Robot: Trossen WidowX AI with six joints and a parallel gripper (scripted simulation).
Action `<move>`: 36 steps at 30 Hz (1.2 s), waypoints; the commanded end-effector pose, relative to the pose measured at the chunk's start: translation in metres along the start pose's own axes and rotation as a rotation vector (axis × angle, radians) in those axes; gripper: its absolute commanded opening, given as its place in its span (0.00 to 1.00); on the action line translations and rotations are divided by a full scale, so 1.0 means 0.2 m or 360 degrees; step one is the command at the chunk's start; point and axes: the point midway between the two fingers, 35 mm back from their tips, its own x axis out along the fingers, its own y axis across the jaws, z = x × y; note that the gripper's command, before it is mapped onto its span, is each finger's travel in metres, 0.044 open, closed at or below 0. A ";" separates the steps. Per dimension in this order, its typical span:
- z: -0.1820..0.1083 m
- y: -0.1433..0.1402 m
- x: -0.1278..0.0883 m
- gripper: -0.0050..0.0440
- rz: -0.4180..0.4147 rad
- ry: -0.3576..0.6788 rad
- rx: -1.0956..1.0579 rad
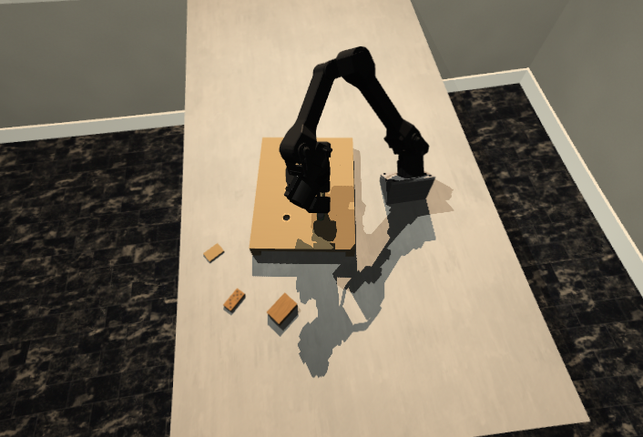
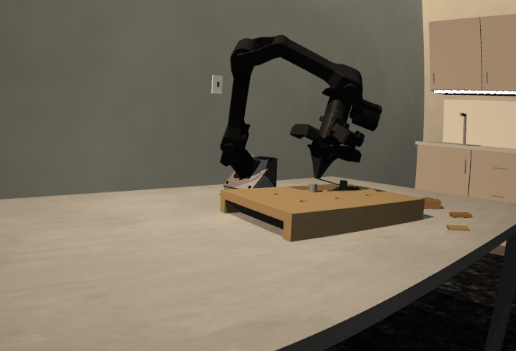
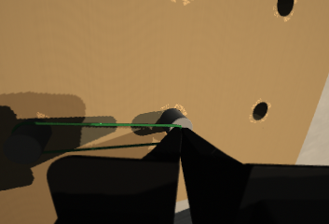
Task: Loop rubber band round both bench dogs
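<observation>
The wooden board lies flat on the table. Two short bench dogs stand in it: a dark one in shadow (image 3: 24,140) (image 2: 343,183) and a grey one (image 3: 176,119) (image 2: 312,187). The thin green rubber band (image 3: 97,125) is looped round the dark dog and stretched taut to my fingertips. My gripper (image 3: 179,133) (image 2: 319,175) is shut on the band's other end. It hangs just above and beside the grey dog. I cannot tell whether the band passes round the grey dog. In the top view the gripper (image 1: 321,206) covers the dogs.
Open dog holes (image 3: 260,110) (image 3: 284,6) (image 1: 285,217) dot the board. Three small wooden blocks (image 1: 213,252) (image 1: 234,299) (image 1: 281,308) lie on the table off the board's near left corner. The arm's base (image 1: 406,185) stands right of the board.
</observation>
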 end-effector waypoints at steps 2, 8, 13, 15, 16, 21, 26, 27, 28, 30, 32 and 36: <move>0.01 -0.05 0.00 0.00 0.0009 -0.0013 0.0017; 0.01 -0.07 0.00 0.00 0.0007 -0.0013 0.0016; 0.02 -0.09 0.01 0.00 0.0006 -0.0013 0.0016; 0.02 -0.10 0.02 0.00 0.0005 -0.0013 0.0016; 0.02 -0.11 0.02 0.00 0.0004 -0.0013 0.0016; 0.02 -0.13 0.03 0.00 0.0002 -0.0014 0.0016; 0.02 -0.14 0.03 0.00 0.0001 -0.0014 0.0016; 0.02 -0.15 0.03 0.00 0.0000 -0.0014 0.0016; 0.02 -0.15 0.04 0.00 0.0000 -0.0014 0.0016; 0.02 -0.16 0.04 0.00 -0.0001 -0.0014 0.0016; 0.02 -0.17 0.04 0.00 -0.0002 -0.0014 0.0016; 0.02 -0.19 0.05 0.00 -0.0004 -0.0014 0.0016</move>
